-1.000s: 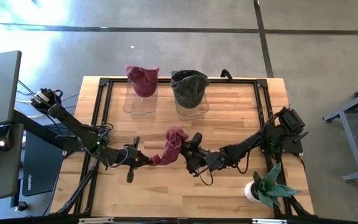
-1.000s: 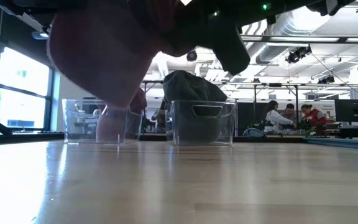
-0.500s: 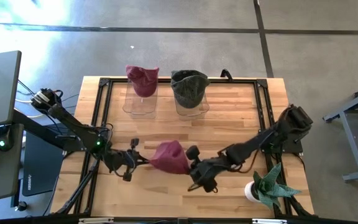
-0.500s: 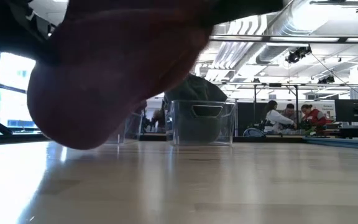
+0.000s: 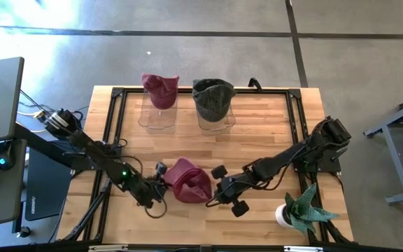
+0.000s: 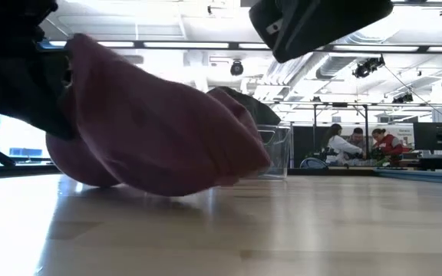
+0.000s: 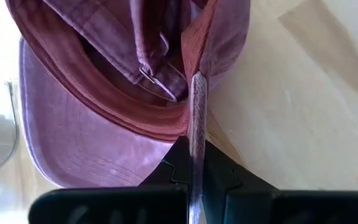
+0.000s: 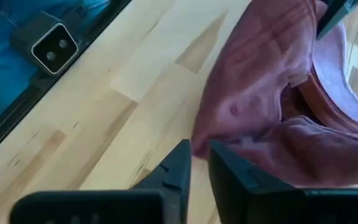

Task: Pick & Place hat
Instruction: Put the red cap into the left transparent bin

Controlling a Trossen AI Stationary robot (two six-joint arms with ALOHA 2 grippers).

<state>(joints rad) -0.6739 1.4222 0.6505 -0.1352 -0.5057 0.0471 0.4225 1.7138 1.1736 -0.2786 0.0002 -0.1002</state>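
Between the left gripper [image 5: 161, 186] and right gripper [image 5: 214, 197], maroon hat [image 5: 189, 183], left-pinched.

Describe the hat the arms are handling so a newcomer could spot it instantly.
Start at the wooden table, whose far edge carries two clear bins, each stuffed with a hat. Nearer the front, between the left gripper and right gripper, lies a faded maroon cap. It alone sits on bare wood, its edge pinched by the left gripper.
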